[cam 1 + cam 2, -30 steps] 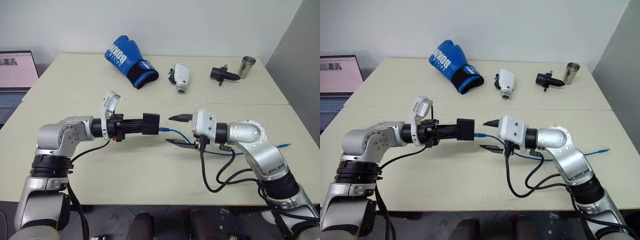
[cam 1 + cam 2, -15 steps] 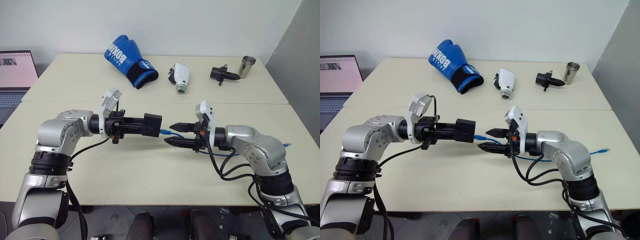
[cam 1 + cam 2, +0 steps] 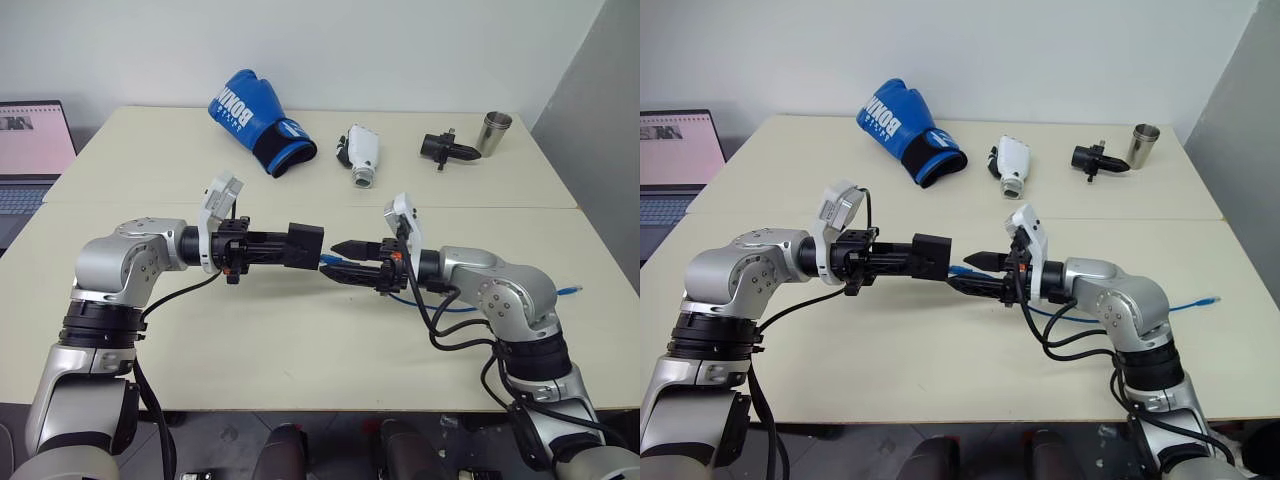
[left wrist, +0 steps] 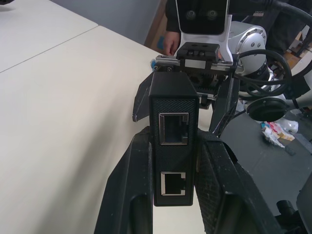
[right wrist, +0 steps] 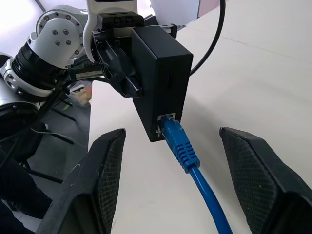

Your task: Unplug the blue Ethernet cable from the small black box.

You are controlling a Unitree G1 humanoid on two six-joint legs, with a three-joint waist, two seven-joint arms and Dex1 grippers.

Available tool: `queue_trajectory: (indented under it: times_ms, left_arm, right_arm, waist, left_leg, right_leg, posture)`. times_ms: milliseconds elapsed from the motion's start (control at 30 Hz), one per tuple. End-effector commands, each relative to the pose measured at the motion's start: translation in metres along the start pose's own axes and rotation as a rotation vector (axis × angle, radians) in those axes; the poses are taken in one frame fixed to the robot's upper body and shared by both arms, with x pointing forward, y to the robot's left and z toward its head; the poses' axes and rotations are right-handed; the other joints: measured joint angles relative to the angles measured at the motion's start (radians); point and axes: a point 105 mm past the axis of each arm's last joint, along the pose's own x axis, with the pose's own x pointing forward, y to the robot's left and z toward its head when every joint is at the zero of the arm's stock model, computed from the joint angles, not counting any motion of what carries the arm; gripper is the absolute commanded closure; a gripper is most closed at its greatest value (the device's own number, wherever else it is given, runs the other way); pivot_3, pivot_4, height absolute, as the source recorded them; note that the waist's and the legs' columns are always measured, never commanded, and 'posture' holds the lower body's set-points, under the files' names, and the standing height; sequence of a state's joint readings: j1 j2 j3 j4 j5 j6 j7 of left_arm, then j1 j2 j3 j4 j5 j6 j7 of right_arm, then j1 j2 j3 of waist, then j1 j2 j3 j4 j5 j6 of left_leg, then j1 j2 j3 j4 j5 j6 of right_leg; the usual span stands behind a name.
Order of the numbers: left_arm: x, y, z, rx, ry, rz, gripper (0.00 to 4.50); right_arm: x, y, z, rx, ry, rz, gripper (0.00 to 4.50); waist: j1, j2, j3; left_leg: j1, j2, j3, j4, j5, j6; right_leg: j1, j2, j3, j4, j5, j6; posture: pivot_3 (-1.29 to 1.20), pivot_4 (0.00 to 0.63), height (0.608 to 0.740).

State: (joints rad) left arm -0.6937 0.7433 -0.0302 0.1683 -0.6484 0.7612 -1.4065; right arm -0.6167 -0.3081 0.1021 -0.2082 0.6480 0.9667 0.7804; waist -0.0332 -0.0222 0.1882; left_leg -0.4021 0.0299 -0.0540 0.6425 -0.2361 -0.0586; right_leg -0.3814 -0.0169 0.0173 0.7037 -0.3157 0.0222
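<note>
My left gripper [image 3: 284,248] is shut on the small black box [image 3: 304,245] and holds it above the table, with the cable's port facing right. The blue Ethernet cable [image 5: 180,146] is plugged into the box [image 5: 158,80]. It trails under my right arm to a loose plug [image 3: 570,291] on the table. My right gripper [image 3: 333,262] is open and points left at the box. One of its fingers [image 5: 105,180] stands on either side of the cable's plug, without touching it. In the left wrist view the box [image 4: 173,146] sits clamped between my left fingers [image 4: 131,195].
At the back of the table lie a blue boxing glove [image 3: 258,122], a white device [image 3: 361,155], a black pointed gadget [image 3: 445,149] and a metal cup [image 3: 493,133]. A laptop [image 3: 30,150] stands off the table's left edge.
My right gripper has rolled and moved left towards the box, so its open fingers now straddle the cable's plug. The left gripper has kept the box in place.
</note>
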Motion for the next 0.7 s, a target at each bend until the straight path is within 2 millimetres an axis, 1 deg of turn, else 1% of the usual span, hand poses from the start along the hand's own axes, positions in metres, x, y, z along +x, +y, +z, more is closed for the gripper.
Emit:
queue_trajectory:
  times_ms: [33, 167, 233, 267, 433, 467, 533, 667, 700]
  left_arm:
    - [-0.0043, -0.0030, 0.0144, 0.049, -0.039, 0.001, 3.71]
    - [-0.0043, -0.0029, 0.0146, 0.049, -0.041, 0.000, 3.71]
    - [-0.0041, -0.0031, 0.0147, 0.048, -0.043, -0.002, 3.71]
    - [-0.0040, -0.0032, 0.0147, 0.049, -0.043, -0.003, 3.71]
    - [-0.0037, -0.0040, 0.0140, 0.048, -0.037, -0.010, 3.71]
    - [-0.0036, -0.0041, 0.0140, 0.049, -0.036, -0.011, 3.71]
    - [-0.0034, -0.0044, 0.0139, 0.049, -0.035, -0.013, 3.71]
    - [-0.0030, -0.0052, 0.0127, 0.047, -0.030, -0.018, 3.71]
    - [-0.0030, -0.0058, 0.0125, 0.047, -0.030, -0.019, 3.71]
  right_arm:
    - [0.0034, 0.0039, 0.0095, -0.039, -0.024, 0.020, 1.26]
    - [0.0027, 0.0019, 0.0071, -0.036, -0.016, 0.018, 1.26]
    - [0.0025, 0.0012, 0.0068, -0.039, -0.013, 0.016, 1.61]
    - [0.0026, 0.0009, 0.0069, -0.042, -0.012, 0.014, 1.68]
    - [0.0030, 0.0007, 0.0085, -0.036, -0.019, 0.021, 2.92]
    - [0.0031, 0.0009, 0.0087, -0.033, -0.020, 0.023, 3.05]
    - [0.0032, 0.0013, 0.0087, -0.028, -0.021, 0.028, 3.64]
    - [0.0029, 0.0046, 0.0092, -0.011, -0.021, 0.054, 4.38]
    - [0.0025, 0.0059, 0.0094, -0.005, -0.021, 0.062, 4.46]
  waist:
    - [0.000, 0.000, 0.000]
    - [0.000, 0.000, 0.000]
    - [0.000, 0.000, 0.000]
    - [0.000, 0.000, 0.000]
    - [0.000, 0.000, 0.000]
    - [0.000, 0.000, 0.000]
    - [0.000, 0.000, 0.000]
    - [0.000, 0.000, 0.000]
    - [0.000, 0.000, 0.000]
  left_leg:
    - [0.000, 0.000, 0.000, 0.000, 0.000, 0.000]
    - [0.000, 0.000, 0.000, 0.000, 0.000, 0.000]
    - [0.000, 0.000, 0.000, 0.000, 0.000, 0.000]
    - [0.000, 0.000, 0.000, 0.000, 0.000, 0.000]
    - [0.000, 0.000, 0.000, 0.000, 0.000, 0.000]
    - [0.000, 0.000, 0.000, 0.000, 0.000, 0.000]
    - [0.000, 0.000, 0.000, 0.000, 0.000, 0.000]
    - [0.000, 0.000, 0.000, 0.000, 0.000, 0.000]
    - [0.000, 0.000, 0.000, 0.000, 0.000, 0.000]
  right_leg:
    - [0.000, 0.000, 0.000, 0.000, 0.000, 0.000]
    - [0.000, 0.000, 0.000, 0.000, 0.000, 0.000]
    - [0.000, 0.000, 0.000, 0.000, 0.000, 0.000]
    - [0.000, 0.000, 0.000, 0.000, 0.000, 0.000]
    - [0.000, 0.000, 0.000, 0.000, 0.000, 0.000]
    - [0.000, 0.000, 0.000, 0.000, 0.000, 0.000]
    - [0.000, 0.000, 0.000, 0.000, 0.000, 0.000]
    - [-0.001, 0.000, 0.000, 0.000, 0.000, 0.000]
    - [-0.001, 0.000, 0.000, 0.000, 0.000, 0.000]
  posture:
    - [0.00, 0.150, 0.740]
    - [0.00, 0.150, 0.740]
    - [0.00, 0.150, 0.740]
    - [0.00, 0.150, 0.740]
    - [0.00, 0.150, 0.740]
    - [0.00, 0.150, 0.740]
    - [0.00, 0.150, 0.740]
    - [0.00, 0.150, 0.740]
    - [0.00, 0.150, 0.740]
